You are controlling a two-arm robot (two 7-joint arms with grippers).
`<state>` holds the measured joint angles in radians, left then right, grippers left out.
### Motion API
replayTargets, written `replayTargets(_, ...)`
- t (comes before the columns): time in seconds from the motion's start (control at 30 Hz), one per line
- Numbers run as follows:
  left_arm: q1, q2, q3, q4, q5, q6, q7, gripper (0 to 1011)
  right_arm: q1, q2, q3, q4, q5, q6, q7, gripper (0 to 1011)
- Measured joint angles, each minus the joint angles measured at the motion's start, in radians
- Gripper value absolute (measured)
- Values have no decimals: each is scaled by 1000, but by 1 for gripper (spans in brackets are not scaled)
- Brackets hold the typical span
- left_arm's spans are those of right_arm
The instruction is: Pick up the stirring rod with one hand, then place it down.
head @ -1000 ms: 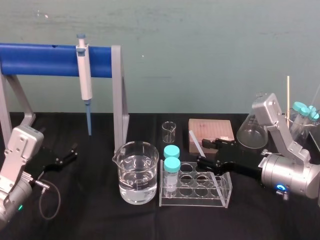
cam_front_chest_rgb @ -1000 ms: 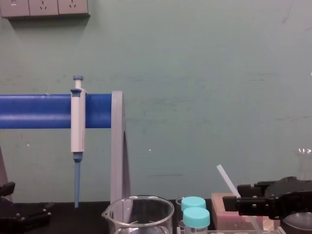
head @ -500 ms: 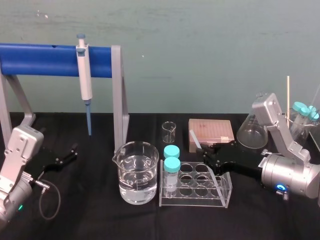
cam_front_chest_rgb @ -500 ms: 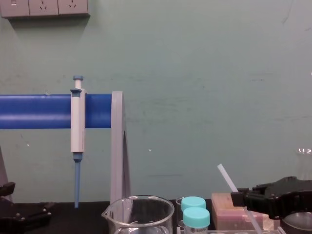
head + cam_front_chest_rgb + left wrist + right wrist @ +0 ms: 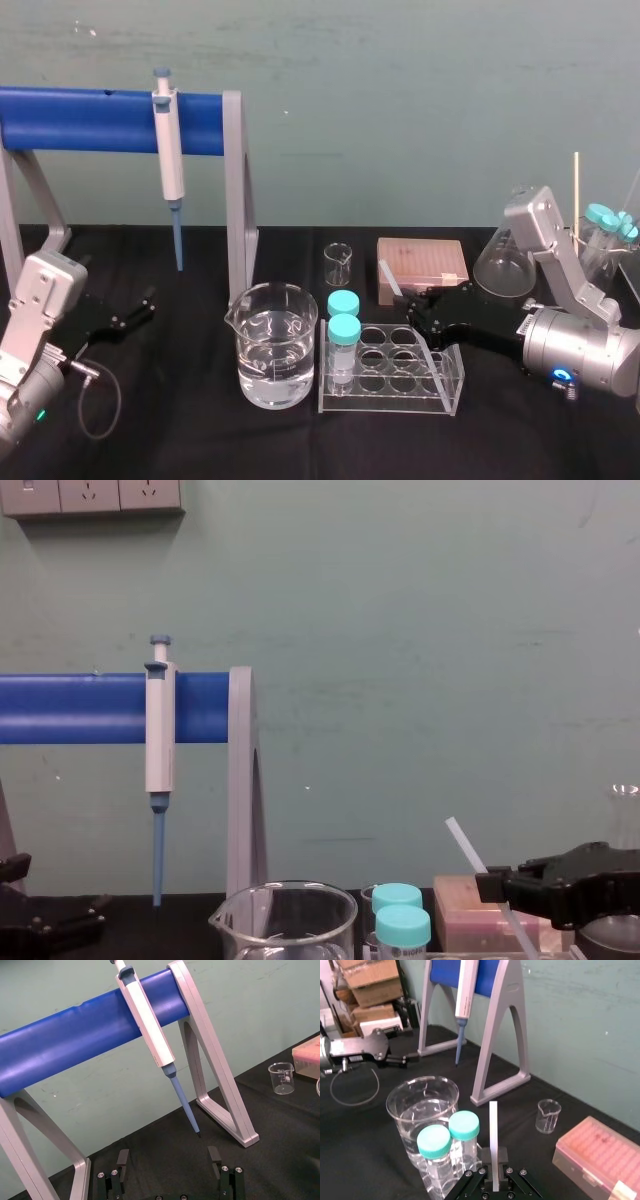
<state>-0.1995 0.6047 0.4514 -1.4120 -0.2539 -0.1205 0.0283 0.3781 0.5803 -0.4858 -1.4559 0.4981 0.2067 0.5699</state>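
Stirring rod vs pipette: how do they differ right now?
The stirring rod leans tilted; the pipette hangs upright. The stirring rod is clamped in the right tool; the pipette hooks on the blue bar, by the parked, open left tool. The stirring rod is plain translucent white; the pipette has a blue tip. Both are long and slim.

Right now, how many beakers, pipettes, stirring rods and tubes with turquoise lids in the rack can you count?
Beakers: 2, the large beaker with water and the small beaker.
Pipettes: 1, the pipette hanging on the blue stand.
Stirring rods: 1, the stirring rod held in the right gripper.
Tubes: 2, the capped tubes in the rack.
Total: 6.
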Motion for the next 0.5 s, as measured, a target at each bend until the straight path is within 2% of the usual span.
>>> replayTargets(0.03, 0, 0, 0, 0, 0, 0, 0, 1000, -4, -1, 3, -1, 1, -8, -1, 61)
replayTargets(0.17, 0, 0, 0, 0, 0, 0, 0, 1000, -40, -11, 33, -10, 11, -99, -16, 61)
replayTargets(0.2, 0, 0, 0, 0, 0, 0, 0, 1000, -40, -11, 33, -10, 11, -99, -16, 61)
replayTargets(0.23, 0, 0, 0, 0, 0, 0, 0, 1000, -55, -15, 43, -13, 13, -131, -20, 61)
replayTargets(0.3, 0, 0, 0, 0, 0, 0, 0, 1000, -68, -19, 53, -16, 17, -162, -21, 61)
replayTargets(0.37, 0, 0, 0, 0, 0, 0, 0, 1000, -97, -25, 74, -22, 19, -226, -25, 61)
replayTargets(0.5, 0, 0, 0, 0, 0, 0, 0, 1000, -137, -34, 104, -29, 25, -301, -24, 61)
